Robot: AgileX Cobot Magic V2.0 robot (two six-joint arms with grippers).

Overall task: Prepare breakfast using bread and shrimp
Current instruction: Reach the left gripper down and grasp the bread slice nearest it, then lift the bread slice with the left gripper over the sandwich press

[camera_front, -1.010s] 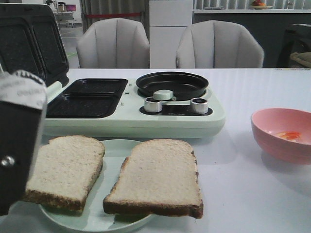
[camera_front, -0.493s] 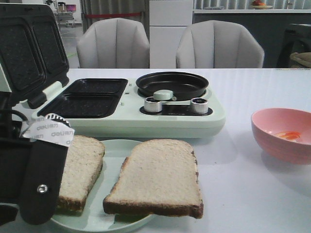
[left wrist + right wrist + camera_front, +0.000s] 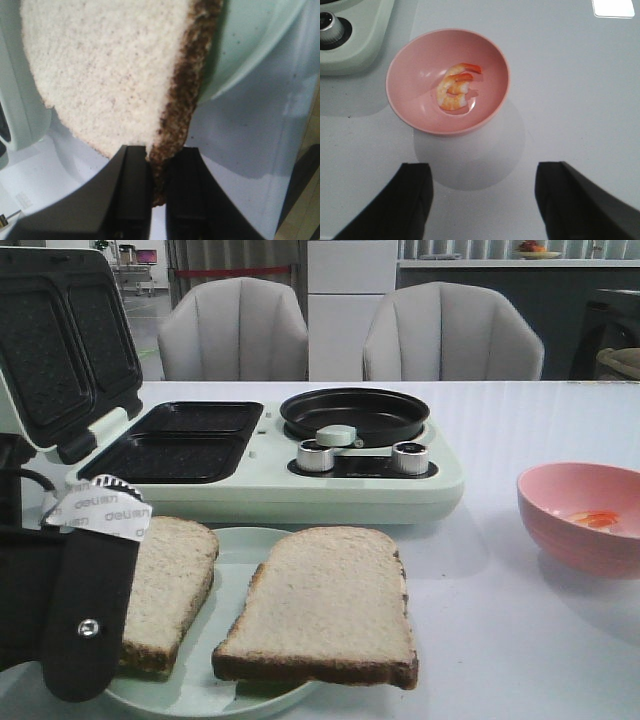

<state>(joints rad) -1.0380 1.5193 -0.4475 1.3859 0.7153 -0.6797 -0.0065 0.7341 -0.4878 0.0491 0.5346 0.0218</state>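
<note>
Two bread slices lie on a pale green plate [image 3: 235,550]: a left slice [image 3: 170,580] and a right slice [image 3: 325,605]. My left arm [image 3: 90,610] covers the left slice's near left part. In the left wrist view my left gripper [image 3: 159,170] is shut on the dark crust edge of that slice [image 3: 110,75], which still rests on the plate [image 3: 250,45]. The shrimp [image 3: 455,90] lie in a pink bowl [image 3: 410,105], also at the right in the front view [image 3: 570,530]. My right gripper [image 3: 482,195] is open and empty above the table, just short of the bowl.
A pale green sandwich maker [image 3: 300,490] stands behind the plate with its lid [image 3: 65,340] open, two dark empty trays [image 3: 185,440] and a black round pan [image 3: 355,412]. Two grey chairs stand beyond the table.
My left arm has come down from the left edge of the front view onto the left bread slice. In the last half second it has hardly moved.
</note>
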